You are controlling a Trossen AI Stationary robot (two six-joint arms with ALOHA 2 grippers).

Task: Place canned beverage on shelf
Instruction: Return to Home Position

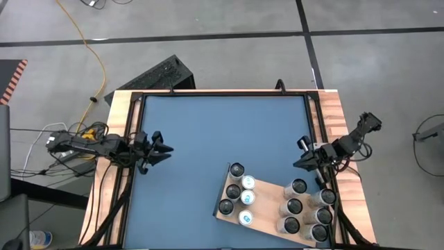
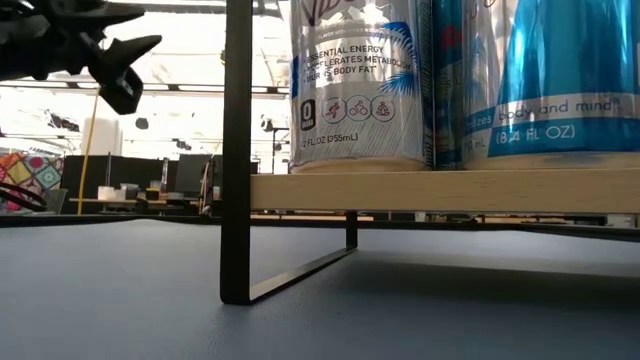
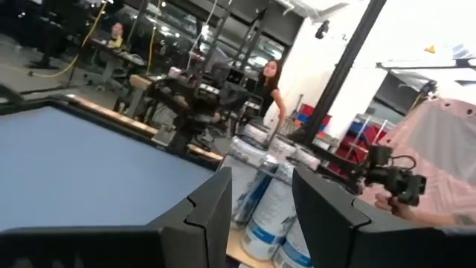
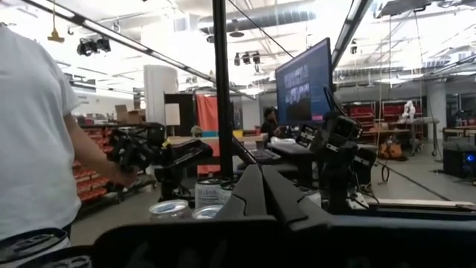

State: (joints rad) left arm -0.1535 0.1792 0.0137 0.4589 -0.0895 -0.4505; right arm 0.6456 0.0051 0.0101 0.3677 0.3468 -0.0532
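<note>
**Cans on shelf, both arms off to the sides**

The light-brown flat wooden shelf board (image 1: 269,205) sits at the near-R corner of the blue-grey surface (image 1: 208,125), skewed vs the surface edge. It's raised on a thin black metal leg frame (image 2: 236,150).

On the board, 2 groups of cans, all upright:
- L group (image 1: 239,194): 6 cans in 2 rows, dark tops on the outer row, white/blue tops on the inner row, packed close
- R group (image 1: 305,208): 6 black-topped cans in 2 rows, by the board's R end

Low view, close up: a white can w/ small black print (image 2: 355,80) stands near the board's end. A bright blue can (image 2: 570,70) stands right beside it, touching or nearly so.

L pincer (image 1: 165,152) hovers over the surface's L edge, about mid-depth, well apart from the shelf. It's released: clear gap btwn the 2 dark fingers, nothing in it.

R pincer (image 1: 300,164) is at the surface's R edge, near the far end of the R can group but not touching it. It's clenched: fingers meet in a point, nothing held.

A person in a white shirt (image 4: 30,141) stands in the room beyond the surface
</note>
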